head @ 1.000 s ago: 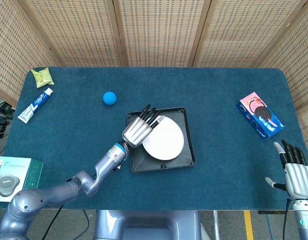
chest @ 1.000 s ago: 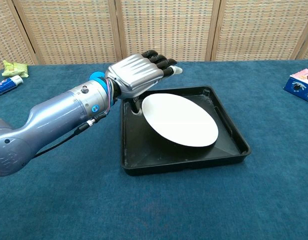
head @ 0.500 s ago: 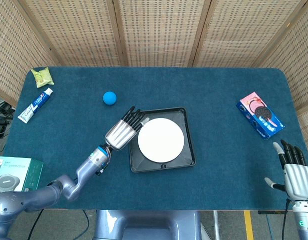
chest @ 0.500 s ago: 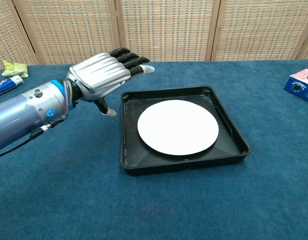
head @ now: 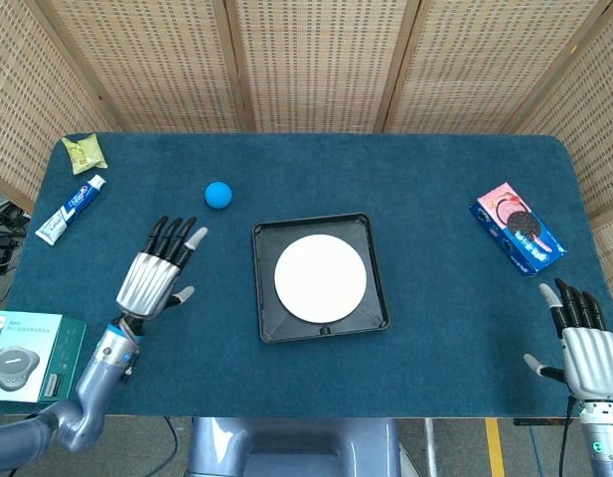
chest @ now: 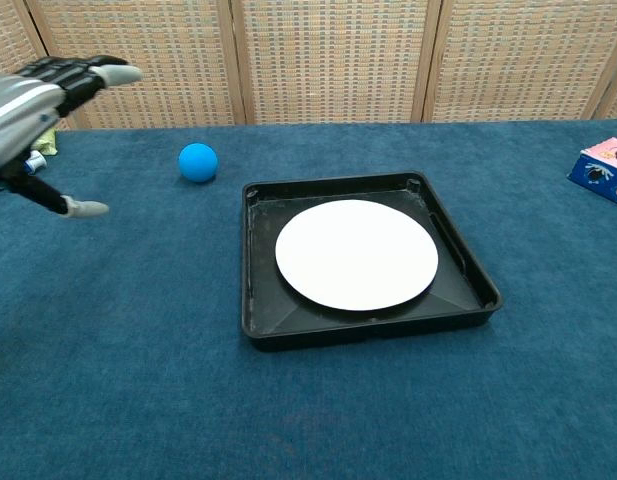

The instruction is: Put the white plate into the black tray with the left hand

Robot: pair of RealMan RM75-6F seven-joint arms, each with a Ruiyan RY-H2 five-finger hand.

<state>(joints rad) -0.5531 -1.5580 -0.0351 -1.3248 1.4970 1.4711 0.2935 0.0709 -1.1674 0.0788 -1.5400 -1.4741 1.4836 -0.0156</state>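
The white plate (head: 320, 278) (chest: 356, 254) lies flat inside the black tray (head: 265, 320) (chest: 368, 324) near the middle of the blue table. My left hand (head: 157, 271) (chest: 36, 100) hovers well to the left of the tray, open, fingers spread, holding nothing. At the table's near right corner my right hand (head: 582, 343) is open and empty; the chest view does not show it.
A blue ball (head: 219, 194) (chest: 198, 161) sits behind and left of the tray. A toothpaste tube (head: 72, 209) and a green packet (head: 84, 151) lie at the far left, a teal box (head: 18, 356) at the near left. A cookie box (head: 519, 228) (chest: 603, 171) lies on the right.
My left hand let go of the plate, which dropped flat into the tray, then drew back to the left, clear of the tray. The right hand has barely moved.
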